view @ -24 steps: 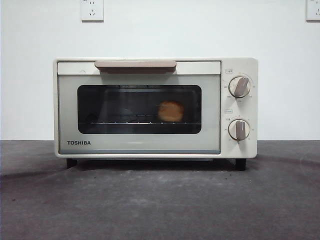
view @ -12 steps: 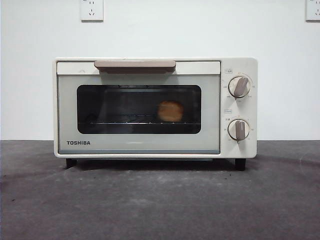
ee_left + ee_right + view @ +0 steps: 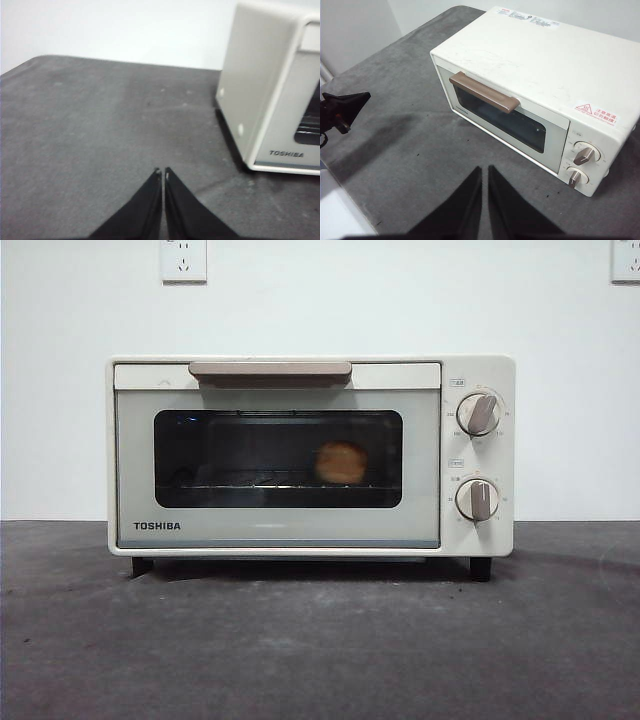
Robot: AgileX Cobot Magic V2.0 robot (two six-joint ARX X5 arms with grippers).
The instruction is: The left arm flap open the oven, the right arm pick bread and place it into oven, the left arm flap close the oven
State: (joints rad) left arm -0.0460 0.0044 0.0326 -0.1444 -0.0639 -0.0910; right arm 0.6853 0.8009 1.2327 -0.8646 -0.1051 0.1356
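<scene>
Front view shows the oven (image 3: 310,455) shut with the bread (image 3: 341,462) inside; both grippers, left gripper (image 3: 163,172) and right gripper (image 3: 485,170), closed and empty, so little risk remains beyond a stray arm bumping it

I log: cream oven (image 3: 300,535), door shut, upright on grey table; golden bread (image 3: 341,462) on its rack, right of centre.

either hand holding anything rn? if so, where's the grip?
Nothing held. Left hand and right hand are both shut on nothing, off the oven; bread sits inside.
</scene>
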